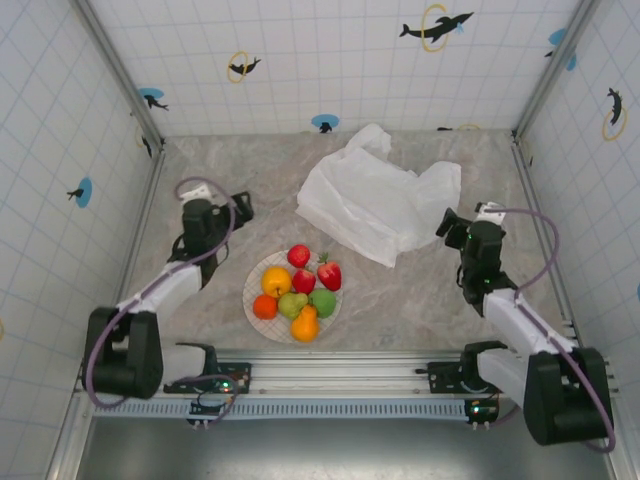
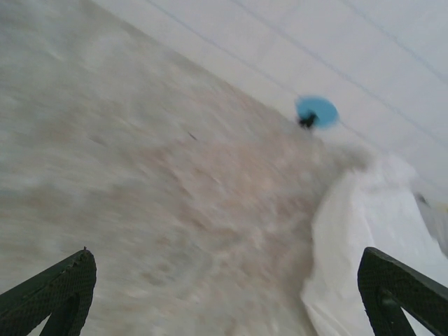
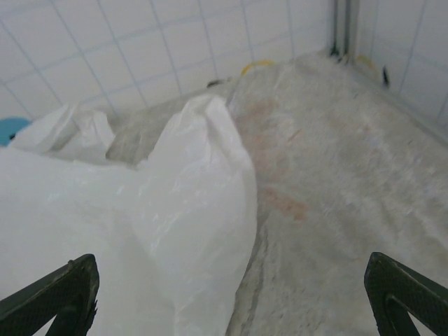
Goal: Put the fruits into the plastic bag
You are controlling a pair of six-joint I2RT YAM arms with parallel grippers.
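Left gripper [image 2: 225, 255] and right gripper [image 3: 229, 259] are gaping wide, empty, partly cropped; plastic bag [image 3: 140, 231] is lying crumpled, mouth hidden; fruits [image 1: 297, 288] are overlapping on plate [image 1: 252, 281].

A round cream plate [image 1: 250, 292] with a grid pattern is seen on the grey marbled table [image 1: 410, 300], behind the left pincer [image 1: 240, 206] and to its right, well left of the right pincer [image 1: 447, 222]. White tiled walls [image 1: 300, 50] are set around the table. A blue sticker [image 2: 316, 110] is seen ahead of the left pincer, and a yellow ring [image 3: 257, 66] ahead of the right pincer.
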